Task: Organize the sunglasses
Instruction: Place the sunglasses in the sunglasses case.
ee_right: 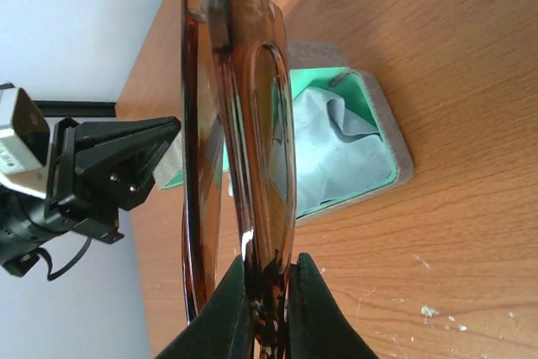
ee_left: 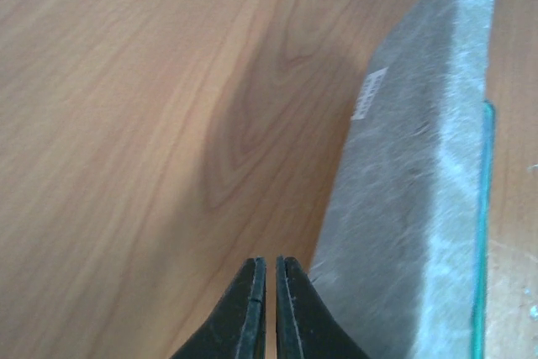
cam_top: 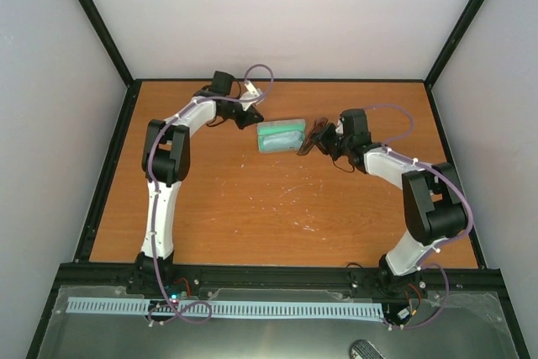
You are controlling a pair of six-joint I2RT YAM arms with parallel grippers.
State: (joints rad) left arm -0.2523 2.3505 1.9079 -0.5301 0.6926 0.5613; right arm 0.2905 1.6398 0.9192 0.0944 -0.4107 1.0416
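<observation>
Left gripper point(ee_left: 269, 273): black fingers pressed together, empty, just beside the outer wall of the grey rectangular felt case point(ee_left: 412, 208). Case: open on the wooden table point(cam_top: 252, 208), green lining, a pale blue cloth point(ee_right: 336, 153) inside. Right gripper point(ee_right: 269, 287): clamped on the folded reddish-brown, amber-lensed sunglasses point(ee_right: 248, 124), held edge-up just beside the case's right end.

The case point(cam_top: 280, 135) lies far-centre on the bench point(cam_top: 252, 199), a cloth point(ee_right: 336, 153) in it. The sunglasses point(cam_top: 309, 137), between the right fingers point(ee_right: 313, 308), are just right of it; the left fingers point(ee_left: 246, 319) just left.
</observation>
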